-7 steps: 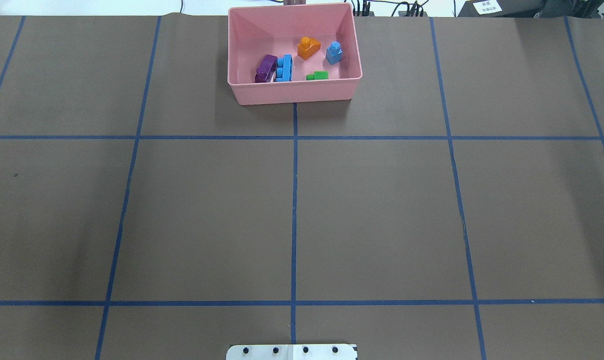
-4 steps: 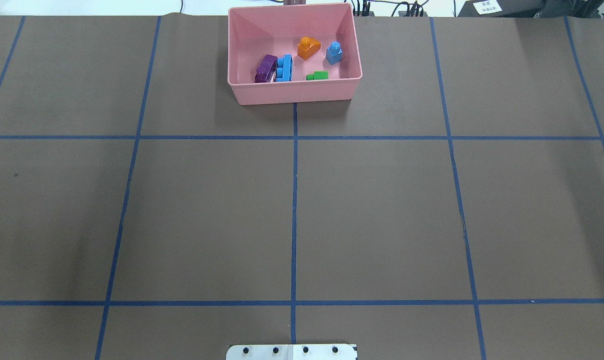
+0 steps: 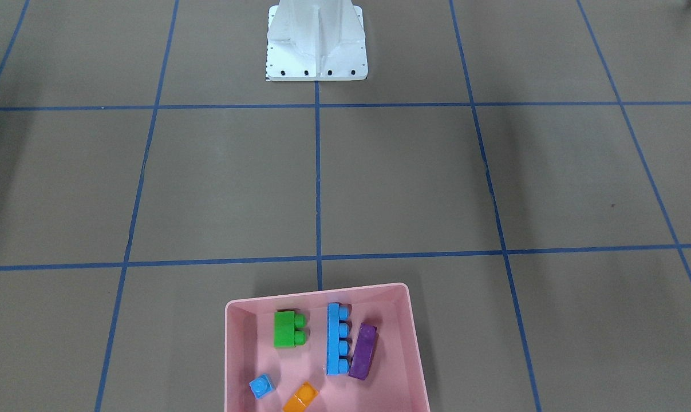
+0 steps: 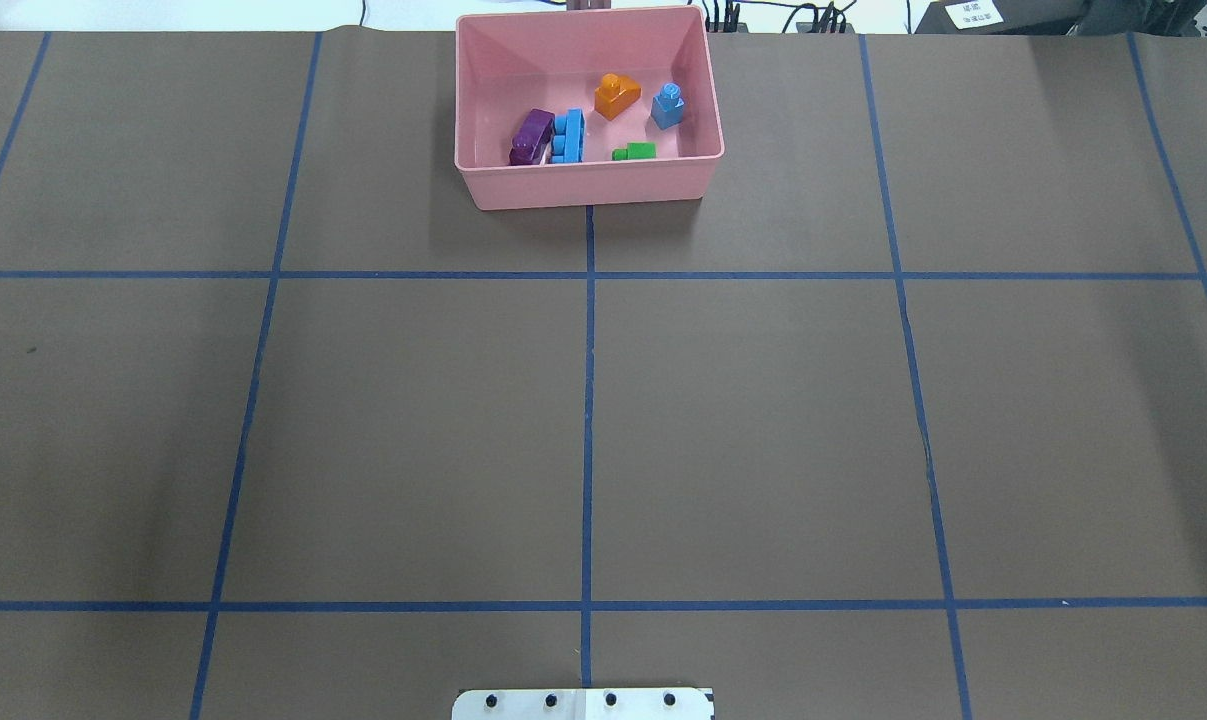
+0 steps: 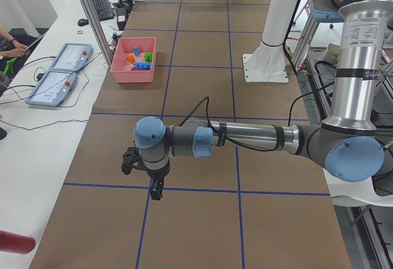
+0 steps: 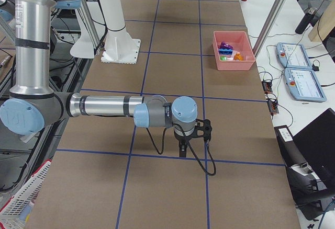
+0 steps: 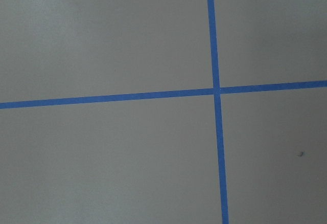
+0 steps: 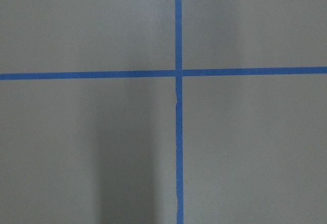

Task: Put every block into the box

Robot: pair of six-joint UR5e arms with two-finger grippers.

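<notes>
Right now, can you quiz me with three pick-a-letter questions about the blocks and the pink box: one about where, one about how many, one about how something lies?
1. Where is the green block?
A) inside the pink box
B) outside it
C) balanced on its rim

2. How many blocks are in the box?
A) three
B) five
C) seven

3. How does the long blue block lie?
A) standing on end
B) stacked on another block
C) flat, studs pointing sideways

1 A: pink walls surround it.
2 B: green block, long blue block, purple block, orange block, tiny blue cube.
3 C: its four studs face the purple block.
</notes>
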